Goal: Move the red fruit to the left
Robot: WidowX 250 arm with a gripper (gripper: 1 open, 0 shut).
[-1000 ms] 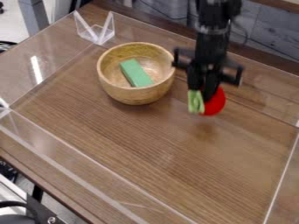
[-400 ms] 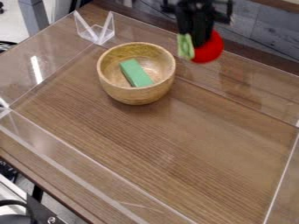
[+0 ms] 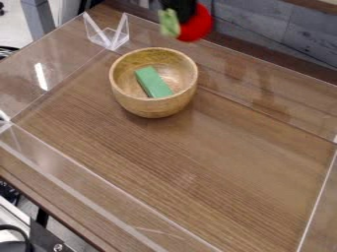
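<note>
Red fruit [image 3: 195, 24] higher, further left.

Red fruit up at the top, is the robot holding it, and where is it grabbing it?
Yes, the red fruit hangs in the air, carried by the gripper. Where exactly the fingers pinch it is cut off and blurred.

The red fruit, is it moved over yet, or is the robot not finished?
Not finished. Done: the red fruit is picked up off the table. In hand: it hangs in the air at the top of the picture, behind the wooden bowl; the gripper holding it is mostly cut off by the picture's edge. Left: carry it to the left and set it down on the table.
</note>
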